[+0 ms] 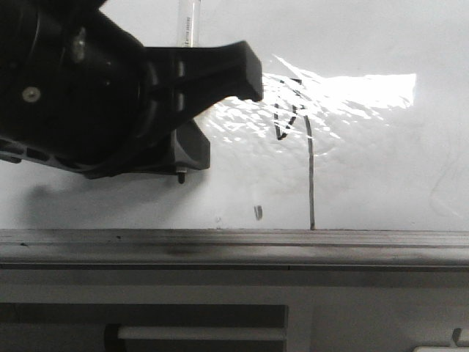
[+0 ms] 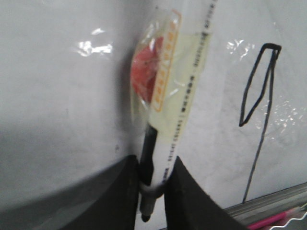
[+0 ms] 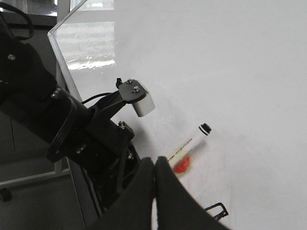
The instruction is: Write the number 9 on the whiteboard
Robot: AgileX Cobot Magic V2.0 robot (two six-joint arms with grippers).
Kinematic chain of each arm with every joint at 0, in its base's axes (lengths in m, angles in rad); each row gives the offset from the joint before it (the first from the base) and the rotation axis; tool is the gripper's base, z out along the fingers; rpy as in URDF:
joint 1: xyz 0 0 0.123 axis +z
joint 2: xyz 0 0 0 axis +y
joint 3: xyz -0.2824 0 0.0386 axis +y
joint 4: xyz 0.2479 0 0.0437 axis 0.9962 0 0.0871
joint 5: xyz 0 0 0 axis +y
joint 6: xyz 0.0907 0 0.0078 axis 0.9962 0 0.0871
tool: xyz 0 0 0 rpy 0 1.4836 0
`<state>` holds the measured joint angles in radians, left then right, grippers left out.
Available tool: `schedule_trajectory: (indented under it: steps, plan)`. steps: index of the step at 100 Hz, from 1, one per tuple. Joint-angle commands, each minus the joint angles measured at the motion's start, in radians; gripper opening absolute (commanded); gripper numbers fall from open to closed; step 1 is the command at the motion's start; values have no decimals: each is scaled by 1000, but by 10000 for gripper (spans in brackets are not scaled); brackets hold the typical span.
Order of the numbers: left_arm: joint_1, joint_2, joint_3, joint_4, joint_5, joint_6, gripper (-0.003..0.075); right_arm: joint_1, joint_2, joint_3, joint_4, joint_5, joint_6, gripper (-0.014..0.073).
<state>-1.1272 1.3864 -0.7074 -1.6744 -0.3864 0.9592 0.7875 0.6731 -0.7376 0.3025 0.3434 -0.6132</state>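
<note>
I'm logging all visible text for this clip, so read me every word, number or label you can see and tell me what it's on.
"9": the number 9, hand-drawn in black on the whiteboard.
Printed line along the marker in the left claw: too small and blurred to read.
Orange-edged label on the marker: unreadable.

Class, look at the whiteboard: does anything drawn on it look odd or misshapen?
Yes. The black marker number 9 on the glossy whiteboard has a narrow, pointed, almost triangular loop, not a round one.
</note>
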Motion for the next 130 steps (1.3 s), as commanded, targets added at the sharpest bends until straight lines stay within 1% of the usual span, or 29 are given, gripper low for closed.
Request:
schedule_trajectory:
  steps: [1,8,36,41,46,51,58,65,76,81,88,93,100,105,110,120,127,130]
  plan:
    - [71,-1,-16,23,14,-9,-20,-6,-5,-24,-2,-65,-1,-61]
    - [98,-1,-16,23,54,-9,-20,-6,-5,-24,-2,-65,-1,-61]
    - [140,-1,-16,23,54,-9,-11,-6,-5,-24,0,-65,-1,-61]
    - [140,-1,-16,23,52,-9,27,-6,-5,-24,6,-65,-1,-61]
    - [140,-1,-16,23,52,-9,87,-6,-5,-24,7,-65,-1,-61]
    - [140,-1,-16,23,52,-9,167,-6,-5,-24,8,-65,-1,-61]
    - [140,-1,-16,21,48,-9,247,-6,-5,-24,8,-65,-1,-61]
    - [140,-1,-16,21,43,-9,283,-6,-5,-24,9,-65,-1,-61]
    - [140,-1,-16,21,36,-9,286,-6,-5,-24,9,-65,-1,-61]
    - [140,-1,-16,21,36,-9,306,-6,-5,-24,9,-65,-1,-61]
    - [140,-8,-16,21,36,-9,393,-6,-5,-24,9,-65,-1,-61]
    - [140,-23,-16,21,41,-9,486,-6,-5,-24,9,-65,-1,-61]
    - [140,-54,-16,21,70,-9,594,-6,-5,-24,9,-65,-1,-61]
    - [140,-82,-16,21,92,-9,645,-6,-5,-24,9,-65,-1,-61]
    - [140,-115,-16,23,113,-2,666,-6,-5,-24,9,-67,-1,-60]
    - [140,-201,-16,41,145,28,660,-6,-5,-24,9,-72,-1,-60]
    - [140,-267,-14,64,177,84,660,-6,-15,-21,7,-77,-1,-59]
    - [140,-297,-10,68,202,128,660,-6,-25,-12,7,-94,-1,-59]
